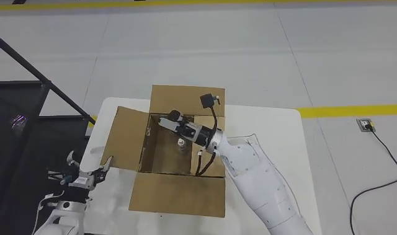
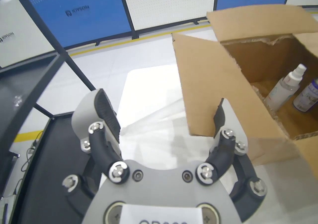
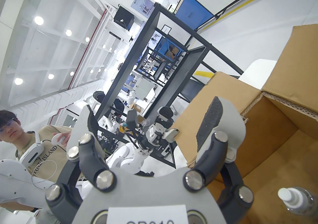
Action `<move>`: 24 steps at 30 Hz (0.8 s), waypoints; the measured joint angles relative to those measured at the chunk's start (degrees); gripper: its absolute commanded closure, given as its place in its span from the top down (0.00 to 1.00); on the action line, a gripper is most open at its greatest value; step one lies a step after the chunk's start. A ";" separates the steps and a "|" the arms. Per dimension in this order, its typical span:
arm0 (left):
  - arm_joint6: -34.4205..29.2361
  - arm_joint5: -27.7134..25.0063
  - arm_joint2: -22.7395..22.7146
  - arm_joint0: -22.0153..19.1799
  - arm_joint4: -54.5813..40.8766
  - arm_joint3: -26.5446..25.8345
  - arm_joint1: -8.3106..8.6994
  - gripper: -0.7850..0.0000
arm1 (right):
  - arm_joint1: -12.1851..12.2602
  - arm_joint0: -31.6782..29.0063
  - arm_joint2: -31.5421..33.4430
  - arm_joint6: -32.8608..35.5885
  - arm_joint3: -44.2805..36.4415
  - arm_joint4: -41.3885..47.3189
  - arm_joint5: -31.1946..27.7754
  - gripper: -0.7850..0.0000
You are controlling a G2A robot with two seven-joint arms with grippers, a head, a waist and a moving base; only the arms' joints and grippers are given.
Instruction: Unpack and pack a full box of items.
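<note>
An open cardboard box (image 1: pixel 177 195) stands on the white table (image 1: pixel 273 129) with its flaps spread out. Inside stands a clear spray bottle (image 2: pixel 285 88) (image 3: pixel 295 200) (image 1: pixel 180 145), and beside it a bottle with a purple cap (image 2: pixel 306 98). My right gripper (image 1: pixel 173 118) (image 3: pixel 149 120) hangs over the box's far inner part, open, with nothing between its fingers. My left gripper (image 1: pixel 90 162) (image 2: pixel 164 115) is open and empty at the table's near-left edge, just outside the box's left flap (image 2: pixel 211 90).
A black metal cart (image 1: pixel 25 129) (image 2: pixel 37 150) stands off the table's left side, close to my left gripper. The table's right half (image 1: pixel 267 148) is bare. A cable and floor socket (image 1: pixel 366 124) lie far right.
</note>
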 measured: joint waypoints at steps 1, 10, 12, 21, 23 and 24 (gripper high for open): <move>0.16 0.07 -0.59 0.65 -0.09 -1.79 0.02 1.00 | 0.24 -0.73 0.56 0.02 -0.82 -0.26 0.00 1.00; -1.29 -1.33 -3.20 5.56 -0.49 -17.70 0.02 1.00 | 2.38 -7.73 5.69 0.41 -7.47 -1.48 -1.22 1.00; -3.15 -3.57 -1.92 5.43 -1.91 -19.55 0.03 1.00 | 2.92 -9.16 6.98 0.77 -8.75 -1.95 -3.09 1.00; -18.35 -11.26 10.68 -3.82 -10.35 -15.94 -0.05 1.00 | 5.44 -18.61 13.88 -2.20 -17.06 -6.88 -15.53 1.00; -22.01 -10.82 13.64 -6.27 -12.98 -14.06 -0.24 1.00 | 5.82 -20.97 15.17 -3.80 -18.97 -7.51 -15.96 1.00; -23.62 -10.74 14.73 -7.19 -14.18 -13.34 -0.31 1.00 | 5.93 -21.82 15.53 -4.31 -19.54 -7.69 -15.93 1.00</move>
